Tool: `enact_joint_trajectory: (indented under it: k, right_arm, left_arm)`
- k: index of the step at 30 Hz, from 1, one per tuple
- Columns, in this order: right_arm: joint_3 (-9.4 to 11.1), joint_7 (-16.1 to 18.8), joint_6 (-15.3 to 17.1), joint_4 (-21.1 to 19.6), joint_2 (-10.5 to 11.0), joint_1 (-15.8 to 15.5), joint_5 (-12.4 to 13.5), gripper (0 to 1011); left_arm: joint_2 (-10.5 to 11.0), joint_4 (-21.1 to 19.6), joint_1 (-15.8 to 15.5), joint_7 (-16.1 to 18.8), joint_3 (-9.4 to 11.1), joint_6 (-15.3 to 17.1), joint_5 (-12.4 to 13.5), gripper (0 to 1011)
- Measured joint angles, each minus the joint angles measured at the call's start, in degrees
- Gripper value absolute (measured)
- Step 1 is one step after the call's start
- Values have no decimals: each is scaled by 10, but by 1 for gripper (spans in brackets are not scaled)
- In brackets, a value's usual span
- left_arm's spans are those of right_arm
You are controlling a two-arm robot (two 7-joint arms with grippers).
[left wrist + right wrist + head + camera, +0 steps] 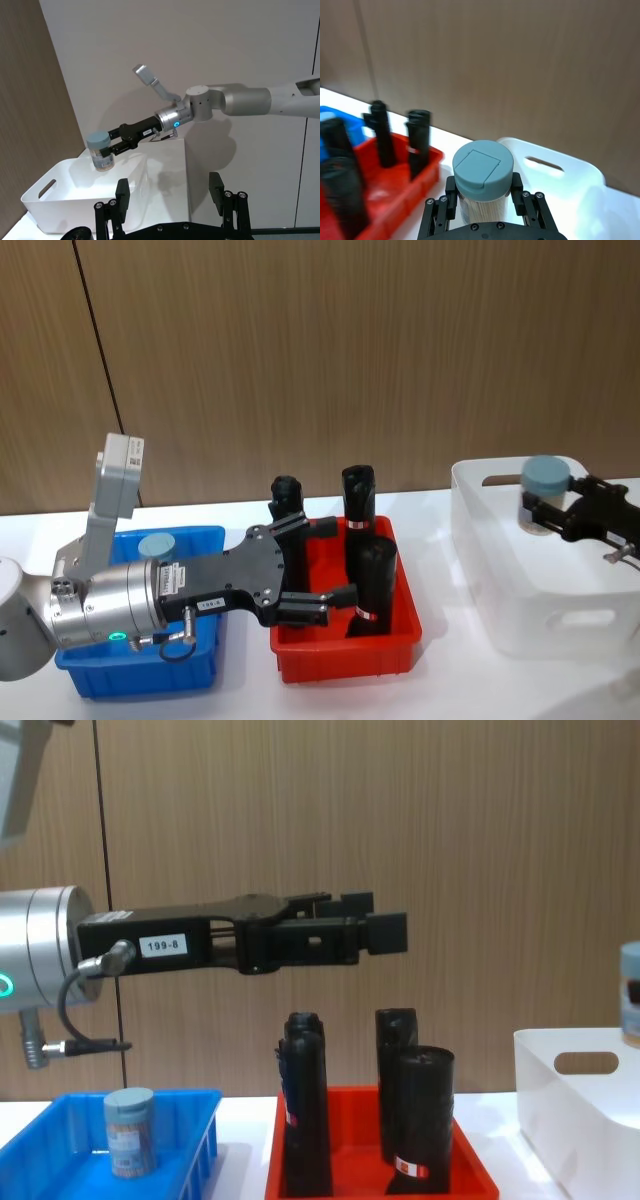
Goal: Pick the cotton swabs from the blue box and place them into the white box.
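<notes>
A pale grey-blue lid is borne by the clear jar (483, 170) held in the black right gripper (484, 200), with off-white swabs showing inside. Below that gripper a plain white box (560, 615) is seen. Beneath the black left gripper (332, 562), black rolls (420, 1110) with red-and-white stickers are set in a red tray (345, 655). Under its silver wrist, a bright blue box (140, 675) holds a second jar (130, 1130), lidded grey-blue and labelled blue-white.

Rolls (372, 575) stand in the tray (345, 655). Left of the tray: the blue box (140, 680), one cotton swab jar (130, 1132) inside. Right of the tray: the white box (560, 625), a second jar (545, 495) above it.
</notes>
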Motion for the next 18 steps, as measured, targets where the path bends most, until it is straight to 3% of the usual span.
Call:
enact_joint_trajectory:
  k: [8, 15, 18]
  right_arm:
    - [-6, -22, -10, 85, -18, 30, -9, 632]
    - [-12, -26, -17, 135, -29, 49, -16, 636]
    - [-14, -27, -20, 152, -34, 55, -17, 740]
  left_arm:
    - [0, 0, 0, 0, 0, 0, 0, 1004]
    - [0, 0, 0, 0, 0, 0, 0, 1004]
    - [0, 0, 0, 0, 0, 0, 0, 1004]
